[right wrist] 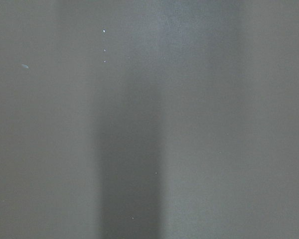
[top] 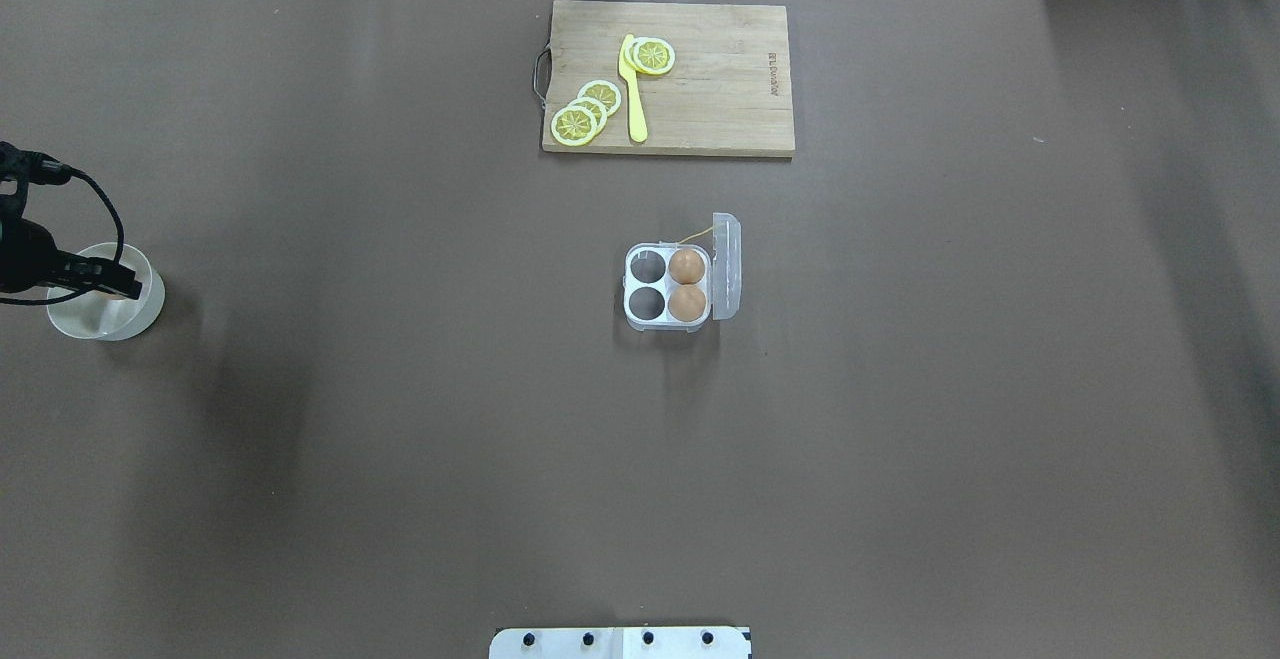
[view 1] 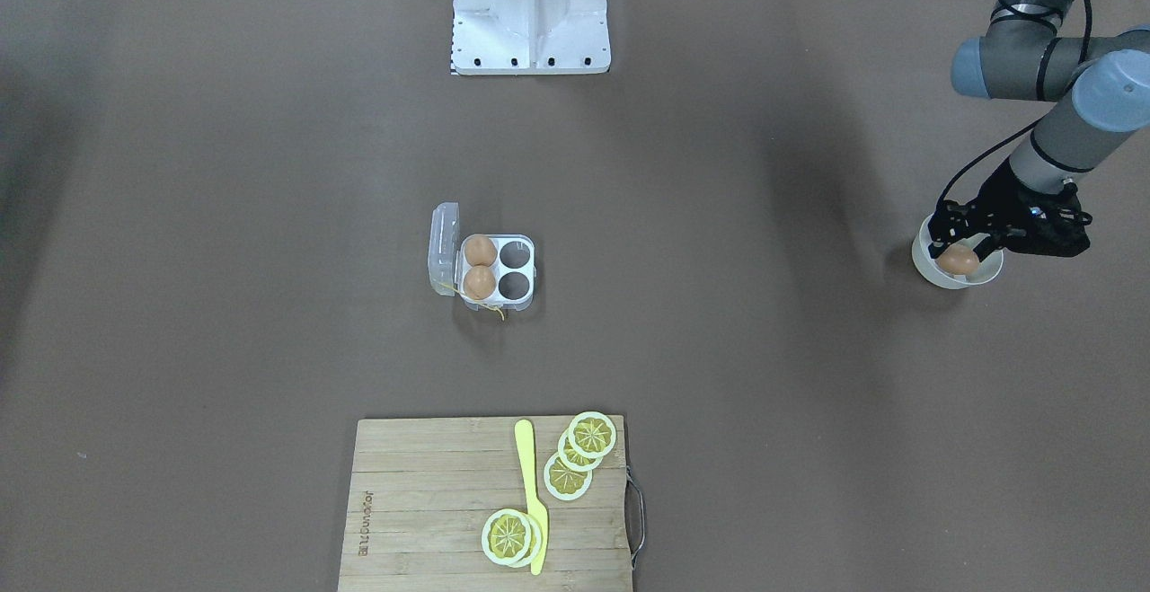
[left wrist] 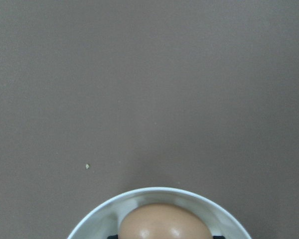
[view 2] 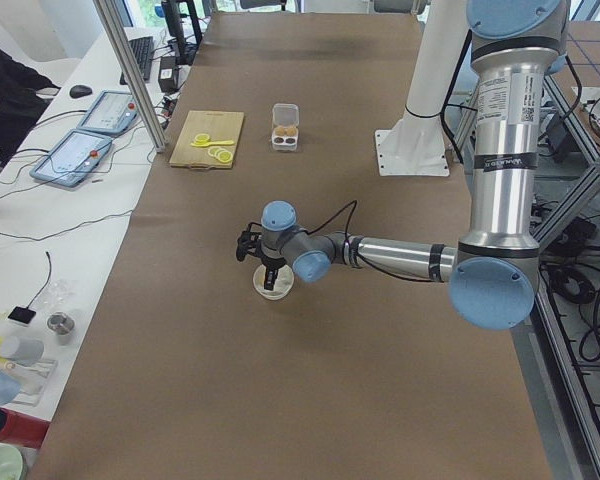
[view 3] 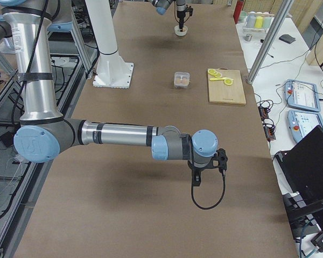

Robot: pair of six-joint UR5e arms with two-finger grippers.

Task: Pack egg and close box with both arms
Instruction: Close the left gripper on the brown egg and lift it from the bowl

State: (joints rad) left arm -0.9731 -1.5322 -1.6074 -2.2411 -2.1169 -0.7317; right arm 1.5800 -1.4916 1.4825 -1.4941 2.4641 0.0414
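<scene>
The left hand (view 1: pixel 963 246) is down at a white bowl (view 1: pixel 984 276) near the edge of the brown surface (view 1: pixel 225 304). The egg (view 1: pixel 959 260) sits in that bowl. The hand's black fingers (view 1: pixel 939 231) reach down on both sides of the egg. In the left wrist view a dark tip shows just beside each side of the egg. I cannot tell if the fingers squeeze it or only stand next to it.

The box (view 1: pixel 515 285) is in the middle of the surface, well apart from the bowl. Its clear lid (view 1: pixel 444 249) is open and stands up at one side. Two other brown eggs (view 1: pixel 480 250) sit in the two cups next to the lid. The other two cups are bare.

The right hand (view 3: pixel 198 174) hangs over bare surface, far from the box. It shows only from the side, so I cannot tell if it is open or closed.

A wooden board (view 1: pixel 431 502) with lemon slices (view 1: pixel 593 435) and a yellow knife (view 1: pixel 530 493) lies past the box.
</scene>
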